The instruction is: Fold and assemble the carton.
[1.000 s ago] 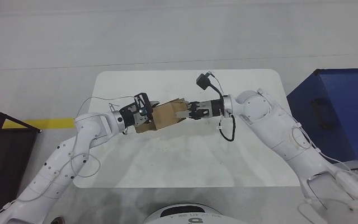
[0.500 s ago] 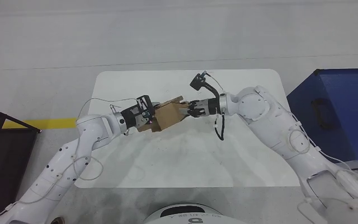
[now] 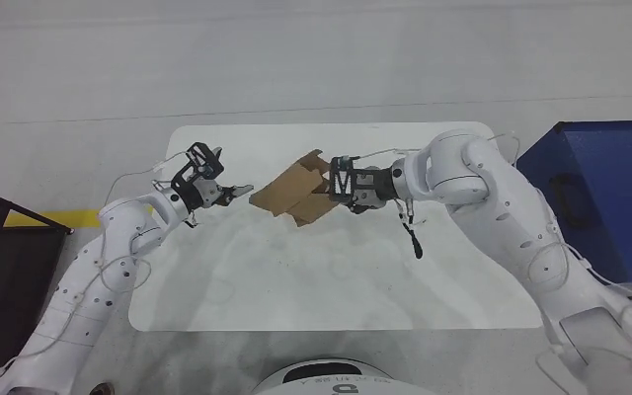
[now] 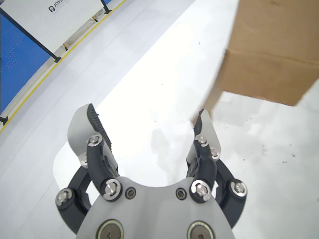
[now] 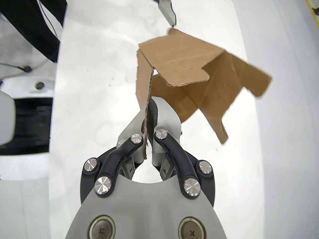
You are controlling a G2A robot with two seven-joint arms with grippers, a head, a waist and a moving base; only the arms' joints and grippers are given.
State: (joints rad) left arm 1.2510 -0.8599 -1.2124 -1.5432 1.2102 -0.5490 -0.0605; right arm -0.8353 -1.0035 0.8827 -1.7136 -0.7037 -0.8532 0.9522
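Note:
A brown cardboard carton (image 3: 293,190), half unfolded with loose flaps, hangs above the middle of the white table (image 3: 326,276). My right gripper (image 3: 330,188) is shut on one of its flaps; in the right wrist view the flap's edge sits pinched between the fingers of the gripper (image 5: 149,108), and the carton (image 5: 189,75) spreads beyond them. My left gripper (image 3: 237,190) is open just left of the carton, apart from it. In the left wrist view the gripper (image 4: 147,118) has nothing between its fingers, and the carton (image 4: 269,50) hangs close beyond one fingertip.
A blue bin (image 3: 578,188) stands past the table's right edge. A dark frame (image 3: 25,257) and a yellow floor line (image 3: 94,217) lie to the left. A white board on black legs (image 4: 52,11) stands on the floor beyond the table.
My left gripper let go of the carton, opened and drew back to the left. My right gripper turned the carton, which now hangs tilted with its flaps spread.

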